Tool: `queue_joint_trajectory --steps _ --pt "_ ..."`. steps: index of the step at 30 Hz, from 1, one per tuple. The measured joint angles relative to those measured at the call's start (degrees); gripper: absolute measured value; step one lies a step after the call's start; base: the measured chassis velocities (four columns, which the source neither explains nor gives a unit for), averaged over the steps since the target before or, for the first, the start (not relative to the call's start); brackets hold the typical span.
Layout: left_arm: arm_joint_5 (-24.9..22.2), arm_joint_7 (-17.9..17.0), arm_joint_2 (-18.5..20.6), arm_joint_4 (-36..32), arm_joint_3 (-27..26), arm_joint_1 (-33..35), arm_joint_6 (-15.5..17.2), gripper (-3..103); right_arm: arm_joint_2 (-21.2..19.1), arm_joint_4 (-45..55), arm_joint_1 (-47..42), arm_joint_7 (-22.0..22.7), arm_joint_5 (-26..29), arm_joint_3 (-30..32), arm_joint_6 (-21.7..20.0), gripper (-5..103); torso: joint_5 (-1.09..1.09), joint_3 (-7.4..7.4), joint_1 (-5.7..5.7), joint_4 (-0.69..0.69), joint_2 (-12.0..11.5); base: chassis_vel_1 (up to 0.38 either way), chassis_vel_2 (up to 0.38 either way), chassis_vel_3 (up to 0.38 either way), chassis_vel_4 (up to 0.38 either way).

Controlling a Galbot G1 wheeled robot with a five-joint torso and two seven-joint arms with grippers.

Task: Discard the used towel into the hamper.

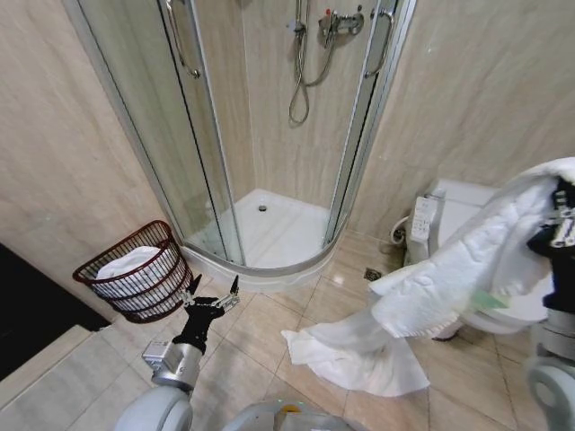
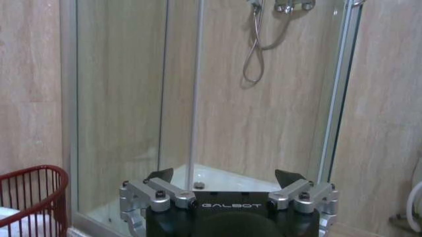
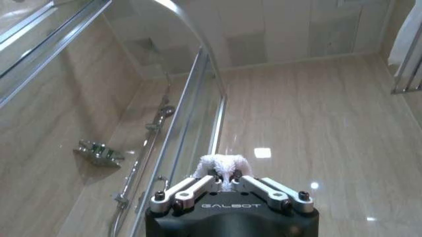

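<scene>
The used towel [image 1: 467,265] is a large white cloth hanging from my right gripper [image 1: 555,208] at the right edge of the head view, and its lower end lies crumpled on the floor tiles. In the right wrist view the gripper [image 3: 226,180] is shut on a white tuft of the towel [image 3: 223,164]. The hamper [image 1: 135,269], a dark reddish-brown wire basket with white cloth inside, stands on the floor at the left against the wall. My left gripper [image 1: 214,299] hovers open just right of the hamper, empty; its wrist view shows the spread gripper [image 2: 224,177] and the hamper's rim [image 2: 36,174].
A curved glass shower enclosure [image 1: 269,135] with a raised white tray [image 1: 278,235] stands straight ahead. A white toilet [image 1: 449,215] with a side control panel [image 1: 422,218] sits behind the towel at the right. Open tiled floor [image 1: 256,337] lies between hamper and towel.
</scene>
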Motion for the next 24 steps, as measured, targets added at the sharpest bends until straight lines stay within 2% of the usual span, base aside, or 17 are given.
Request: queue_joint_trajectory --steps 9,24 --pt "0.0 0.0 0.0 0.0 0.0 0.0 0.0 100 -2.1 -0.1 1.0 0.5 3.2 3.9 -0.3 2 -0.01 1.38 0.88 0.00 2.3 0.000 0.000 0.000 0.000" --pt "0.0 0.0 0.0 0.0 0.0 0.0 0.0 100 -2.3 -0.1 1.1 0.5 3.4 4.7 -0.2 2 0.00 3.77 2.08 0.00 5.9 0.000 0.000 0.000 0.000"
